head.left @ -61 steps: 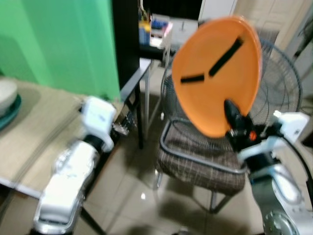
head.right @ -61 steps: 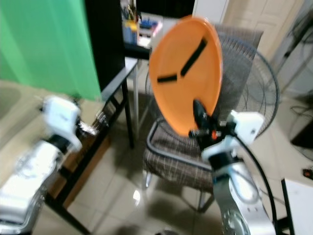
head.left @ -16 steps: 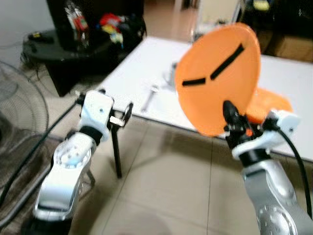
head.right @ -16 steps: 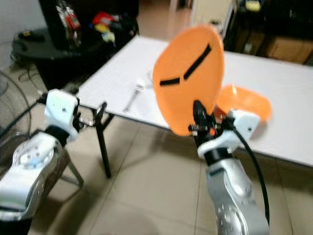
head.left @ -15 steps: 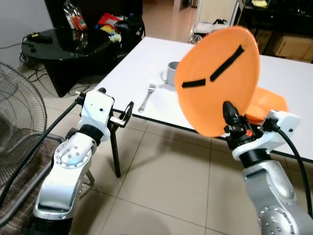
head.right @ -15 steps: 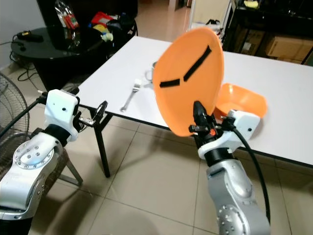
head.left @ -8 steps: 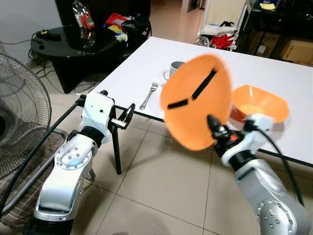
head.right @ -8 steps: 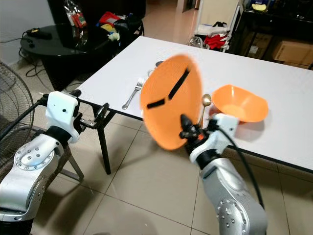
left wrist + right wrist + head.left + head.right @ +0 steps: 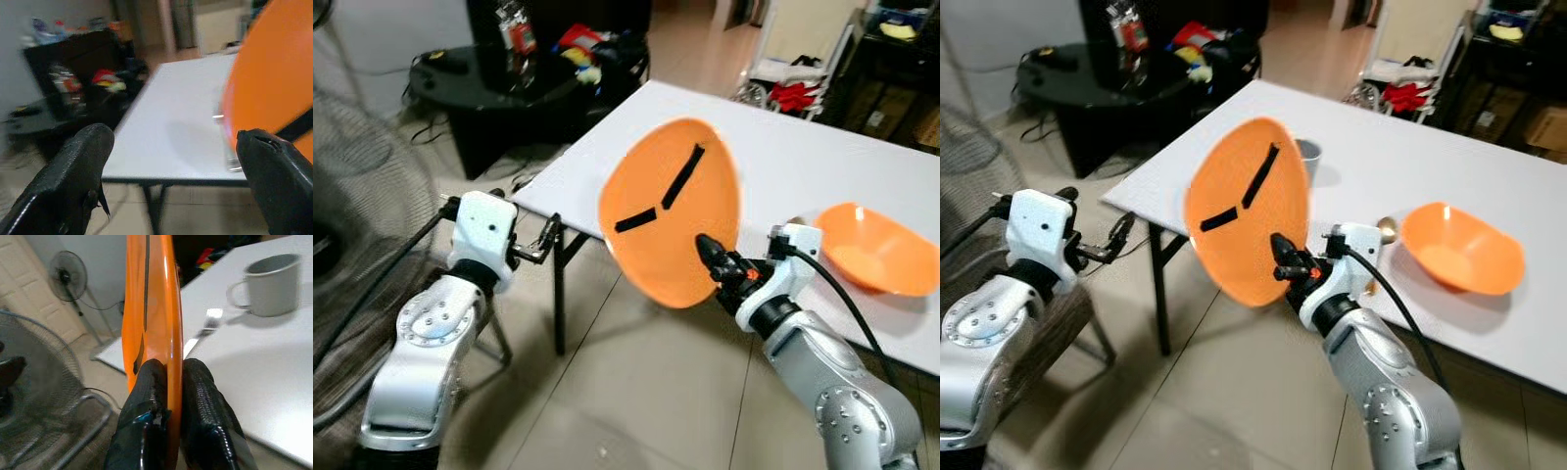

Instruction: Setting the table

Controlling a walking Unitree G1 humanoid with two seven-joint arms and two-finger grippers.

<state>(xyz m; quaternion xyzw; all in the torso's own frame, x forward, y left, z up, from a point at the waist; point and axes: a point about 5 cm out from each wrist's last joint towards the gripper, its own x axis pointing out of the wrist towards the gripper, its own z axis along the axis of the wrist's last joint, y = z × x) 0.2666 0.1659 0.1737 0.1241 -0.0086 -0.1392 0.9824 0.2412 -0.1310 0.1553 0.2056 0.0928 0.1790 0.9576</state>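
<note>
My right gripper (image 9: 705, 247) is shut on the lower rim of an orange plate (image 9: 671, 220) with two black strips on its face. It holds the plate up on edge, in front of the near edge of the white table (image 9: 783, 162). The right wrist view shows the plate (image 9: 150, 298) edge-on between the two black fingers (image 9: 203, 396). On the table lie a grey mug (image 9: 271, 284), a fork (image 9: 208, 320), a spoon (image 9: 1386, 227) and an orange bowl (image 9: 876, 259). My left gripper (image 9: 551, 231) is open and empty, near the table's left corner.
A standing fan (image 9: 352, 186) and a chair (image 9: 1048, 328) are on my left. A black round table (image 9: 524, 73) with clutter stands beyond the white table's left end. Dark shelves (image 9: 891, 59) with boxes line the back right. Tiled floor (image 9: 626, 392) lies in front of the table.
The camera has turned from a chair and fan to the white table and come closer. The right gripper keeps its hold; the plate now sits lower, near the table edge.
</note>
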